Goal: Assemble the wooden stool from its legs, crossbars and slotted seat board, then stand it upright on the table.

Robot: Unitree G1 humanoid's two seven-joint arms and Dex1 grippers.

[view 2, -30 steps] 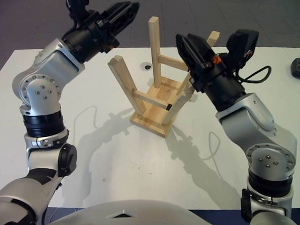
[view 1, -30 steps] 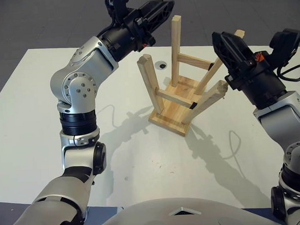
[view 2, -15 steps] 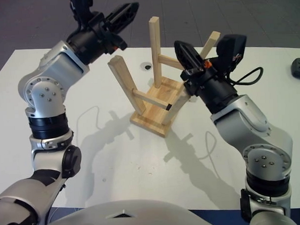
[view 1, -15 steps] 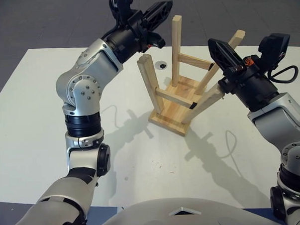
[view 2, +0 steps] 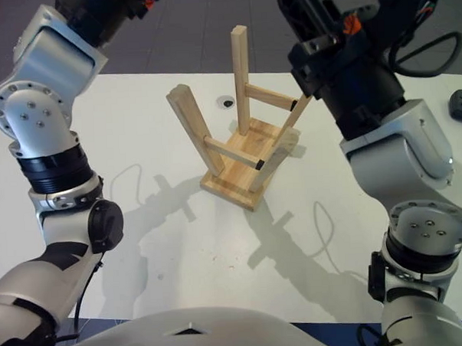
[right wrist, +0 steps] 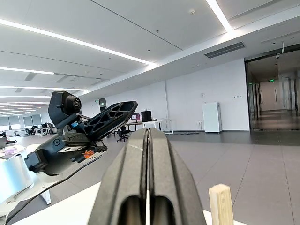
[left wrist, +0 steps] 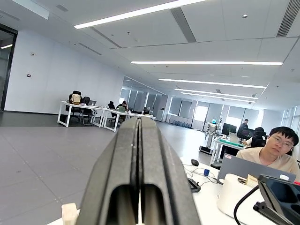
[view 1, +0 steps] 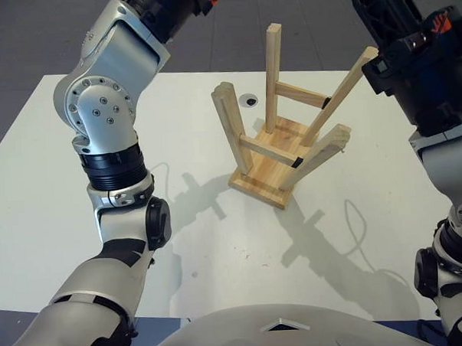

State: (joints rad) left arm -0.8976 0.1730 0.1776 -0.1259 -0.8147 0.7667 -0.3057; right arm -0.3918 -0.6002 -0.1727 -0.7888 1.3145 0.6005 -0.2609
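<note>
Your stool [view 1: 280,152] is built but legs-up. Left gripper [left wrist: 139,124] and right gripper [right wrist: 147,133], raised either side of it, are pinched together on nothing; flipping it comes next

Bare wooden stool [view 1: 268,169] (matt table [view 1: 32,174])

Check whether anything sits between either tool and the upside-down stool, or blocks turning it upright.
Nothing visible does. The stool rests seat down, legs up, on the table; the left tool and right tool are held high, off it. A small round port lies in the tabletop behind it, apart.
</note>
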